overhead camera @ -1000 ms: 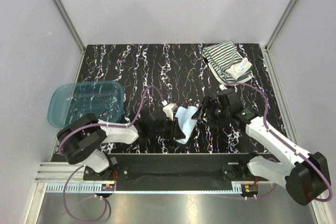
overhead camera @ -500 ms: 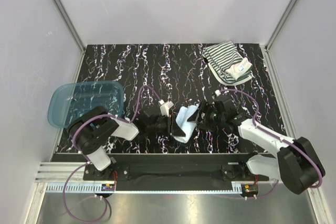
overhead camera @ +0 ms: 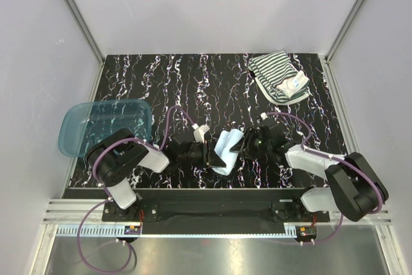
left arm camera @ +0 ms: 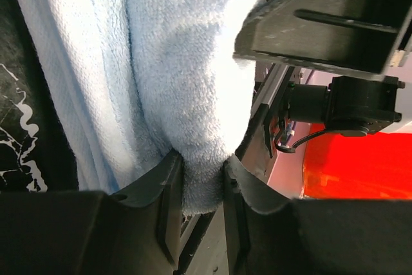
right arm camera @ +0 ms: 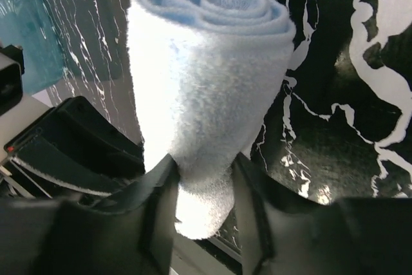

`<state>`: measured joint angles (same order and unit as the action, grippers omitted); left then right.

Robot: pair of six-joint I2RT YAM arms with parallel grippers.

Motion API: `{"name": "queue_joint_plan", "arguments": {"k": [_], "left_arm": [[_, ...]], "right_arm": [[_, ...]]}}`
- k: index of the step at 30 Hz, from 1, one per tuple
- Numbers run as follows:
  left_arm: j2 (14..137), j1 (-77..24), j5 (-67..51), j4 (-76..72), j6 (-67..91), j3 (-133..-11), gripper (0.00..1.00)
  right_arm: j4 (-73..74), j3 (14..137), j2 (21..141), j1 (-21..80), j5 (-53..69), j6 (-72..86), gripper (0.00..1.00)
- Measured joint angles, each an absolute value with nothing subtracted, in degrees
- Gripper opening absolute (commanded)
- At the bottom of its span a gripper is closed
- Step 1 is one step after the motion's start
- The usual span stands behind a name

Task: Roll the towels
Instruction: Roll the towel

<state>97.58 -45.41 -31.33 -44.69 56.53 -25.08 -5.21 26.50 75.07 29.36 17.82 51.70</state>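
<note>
Pinching the rolled light blue towel (overhead camera: 224, 149) near the worktop's (overhead camera: 212, 82) front edge, left jaws and right jaws both clamped on it from opposite sides, I should squeeze evenly so the spiral doesn't slacken. The striped towel (overhead camera: 278, 76) lies far right, not yet rolled.

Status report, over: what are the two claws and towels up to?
Left gripper, right gripper both shut on rolled blue towel. Striped towel not rolled, far right corner. Nothing in the way.
</note>
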Motion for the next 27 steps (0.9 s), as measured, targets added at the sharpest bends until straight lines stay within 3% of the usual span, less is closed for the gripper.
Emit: {"name": "queue_joint_plan", "arguments": {"k": [2,7,16,18,27], "left_arm": [[97.58,-45.41,-31.29,-44.69,56.64,-25.08,0.28],[97.01,-45.34,-30.83,-43.07,55.94,-25.10,0.49],[87.85,-46.11,-23.70,-24.32,48.56,-27.79,0.66],[85.21,-47.20,-20.23,-17.30,45.74,-30.00,0.80],[77.47,-57.06,0.78,6.52,35.38,-43.55,0.83]], "right_arm": [[-6.52,26.55,76.40,29.50,18.24,51.99,0.30],[-8.29,26.63,77.80,29.80,18.72,52.21,0.14],[2.46,33.76,79.37,31.35,16.91,49.74,0.10],[5.54,35.92,80.09,31.55,16.23,48.77,0.10],[18.04,45.19,84.88,33.19,13.37,45.56,0.07]]}}
